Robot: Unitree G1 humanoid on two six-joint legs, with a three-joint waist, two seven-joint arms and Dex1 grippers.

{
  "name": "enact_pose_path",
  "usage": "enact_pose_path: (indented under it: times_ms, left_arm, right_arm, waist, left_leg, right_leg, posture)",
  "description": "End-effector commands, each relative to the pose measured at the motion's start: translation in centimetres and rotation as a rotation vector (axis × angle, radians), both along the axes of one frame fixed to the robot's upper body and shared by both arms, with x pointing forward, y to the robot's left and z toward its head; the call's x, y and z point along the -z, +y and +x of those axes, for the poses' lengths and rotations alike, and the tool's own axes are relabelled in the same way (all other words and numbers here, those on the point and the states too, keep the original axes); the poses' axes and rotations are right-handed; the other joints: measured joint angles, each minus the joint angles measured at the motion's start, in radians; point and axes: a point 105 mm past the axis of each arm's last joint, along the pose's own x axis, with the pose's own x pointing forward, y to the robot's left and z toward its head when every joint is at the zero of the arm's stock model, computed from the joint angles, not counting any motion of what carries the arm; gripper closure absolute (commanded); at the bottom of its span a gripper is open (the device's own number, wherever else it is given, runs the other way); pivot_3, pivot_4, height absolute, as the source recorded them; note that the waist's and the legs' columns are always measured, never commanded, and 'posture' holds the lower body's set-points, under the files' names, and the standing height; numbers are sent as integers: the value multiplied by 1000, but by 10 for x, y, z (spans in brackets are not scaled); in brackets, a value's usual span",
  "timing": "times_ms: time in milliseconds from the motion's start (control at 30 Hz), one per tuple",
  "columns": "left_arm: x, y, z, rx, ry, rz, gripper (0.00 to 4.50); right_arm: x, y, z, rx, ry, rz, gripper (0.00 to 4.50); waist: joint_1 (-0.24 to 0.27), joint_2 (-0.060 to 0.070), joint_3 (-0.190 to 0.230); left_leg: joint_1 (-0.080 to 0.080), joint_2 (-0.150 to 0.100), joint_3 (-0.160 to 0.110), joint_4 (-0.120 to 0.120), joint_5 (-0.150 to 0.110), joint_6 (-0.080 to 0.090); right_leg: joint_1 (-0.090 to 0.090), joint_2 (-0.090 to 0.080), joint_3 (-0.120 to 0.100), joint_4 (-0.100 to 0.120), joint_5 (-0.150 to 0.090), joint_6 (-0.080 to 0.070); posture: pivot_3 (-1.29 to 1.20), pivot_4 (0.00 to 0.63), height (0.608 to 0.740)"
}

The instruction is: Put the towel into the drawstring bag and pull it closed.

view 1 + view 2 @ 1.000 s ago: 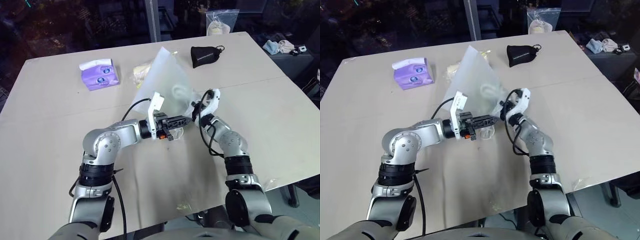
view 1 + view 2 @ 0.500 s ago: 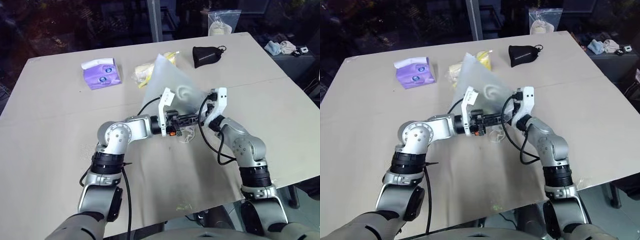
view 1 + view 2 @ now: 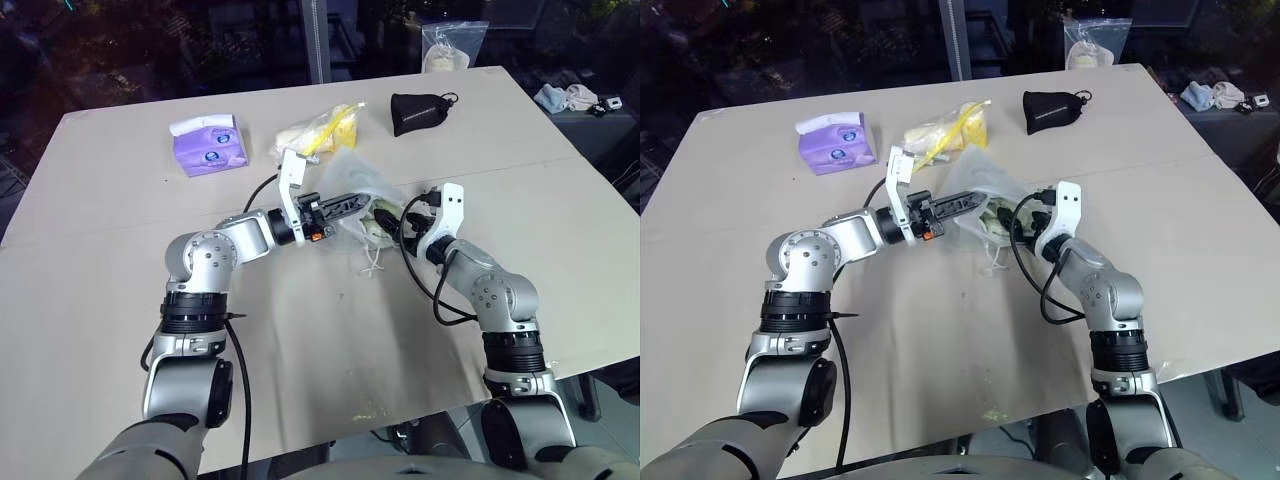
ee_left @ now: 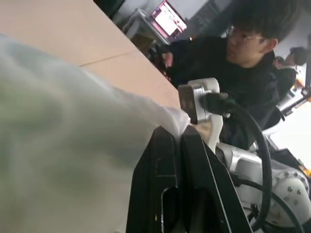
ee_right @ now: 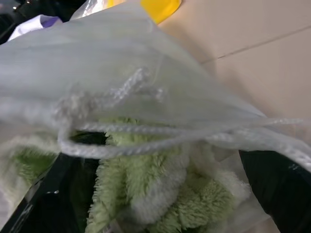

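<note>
Drawstring bag: frosted white, crumpled, lay mid-tabletop between the two hands. Towel: light green terry, sat inside the bag, visible at its mouth under the white cords. Left hand: clenched on the bag's film, reaching in level from the left. Right hand: released, fingers spread wide at the bag's mouth, one either side of the towel. Beyond: clear bag with yellow contents just behind the drawstring bag; purple tissue pack far left; black pouch far right.
</note>
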Motion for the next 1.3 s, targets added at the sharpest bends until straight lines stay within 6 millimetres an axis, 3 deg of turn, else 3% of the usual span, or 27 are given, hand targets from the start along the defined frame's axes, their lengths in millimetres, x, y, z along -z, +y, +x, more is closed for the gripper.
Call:
enact_pose_path:
  times_ms: [33,267,367,533,700,767,1000,1167,1300]
  left_arm:
    - [-24,5,0,-11,-63,-50,4500]
    - [-16,7,-1,-25,-46,-11,4500]
    - [-12,8,1,-30,-75,43,4500]
    - [-16,8,-1,-3,-138,84,4500]
    - [-13,20,-1,10,-222,200,4500]
    - [-13,24,1,9,-233,215,4500]
    - [-15,28,6,15,-269,261,4500]
    - [-16,24,6,27,-294,278,4500]
    - [-14,24,6,35,-320,311,4500]
  right_arm:
    - [-8,-8,-3,2,-76,-48,48]
    - [-30,-1,-30,-153,-212,-140,48]
    - [-46,7,-64,-372,-329,-206,48]
    - [-43,1,-80,-434,-355,-337,48]
    - [-42,-40,-60,-163,-328,-463,48]
    - [-36,-48,-56,-130,-312,-506,48]
    - [-19,-52,-33,-84,-280,-586,48]
    - [-17,-51,-17,-33,-291,-621,48]
    - [-11,-43,-10,-41,-290,-594,1735]
  waist:
    - [-1,0,0]
    - [-4,0,0]
    - [-3,0,0]
    - [-3,-1,0]
    - [-2,-1,0]
    - [0,-1,0]
    - [0,-1,0]
    - [-3,-1,0]
    - [-3,-1,-1]
  left_leg:
    - [0,0,0,0,0,0]
    - [1,0,-1,0,0,0]
    - [0,0,0,1,0,0]
    - [1,0,0,1,0,0]
    - [1,0,0,2,0,0]
    - [1,0,0,2,0,0]
    - [1,0,0,2,0,0]
    - [1,0,1,2,0,0]
    - [1,0,1,2,0,0]
  right_leg:
    - [0,0,0,0,0,0]
    - [0,0,-1,2,0,0]
    - [0,0,0,2,0,0]
    - [1,1,-1,2,0,0]
    - [1,1,0,2,0,0]
    - [1,1,0,2,0,0]
    - [1,1,0,2,0,0]
    - [0,1,0,2,0,0]
    - [0,1,0,2,0,0]
  posture:
    - [0,150,740]
    - [0,150,740]
    - [0,150,740]
    - [0,150,740]
    - [0,150,740]
    - [0,150,740]
    - [0,150,740]
    - [0,150,740]
    - [0,150,740]
